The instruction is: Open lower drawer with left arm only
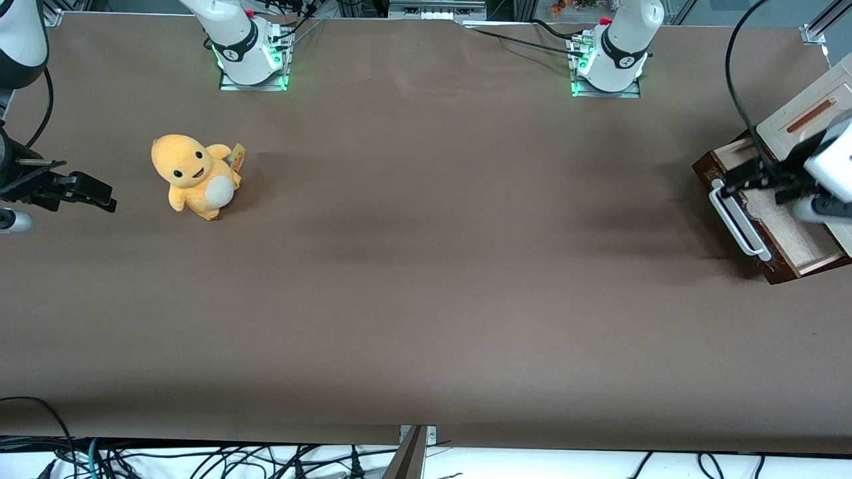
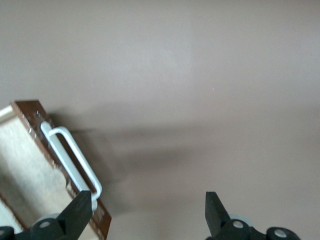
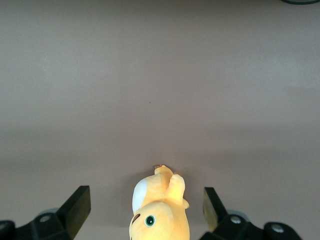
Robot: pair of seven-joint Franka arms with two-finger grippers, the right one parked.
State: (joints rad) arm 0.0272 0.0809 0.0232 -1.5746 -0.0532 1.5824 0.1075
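You have the lower drawer [image 1: 775, 223] at the working arm's end of the table, already pulled partway out of its cream cabinet [image 1: 809, 116]: its pale beige inside shows above the dark reddish-brown front, and the white bar handle [image 1: 735, 223] stands proud of that front, facing the open brown table [image 1: 426, 266]. The left arm [image 1: 829, 163] hangs over the drawer with its gripper [image 2: 147, 210] well above the handle's end that lies farther from the front camera. In the wrist view the fingers are spread wide and grip nothing; one fingertip [image 2: 80, 210] overlaps the handle's end from well above, while the other hangs over bare table, so the bar is not between them. What your next move turns on, as I judge it, is this: the handle's long axis runs slantwise along the drawer front, and the drawer slides out at right angles to it, toward the parked arm's end of the table. You would need to either hook the bar or straddle it before pulling along that line. A yellow plush toy [image 1: 196, 176] sits well apart near the parked arm. The only writing is small marks on the arm bases, which you cannot read.
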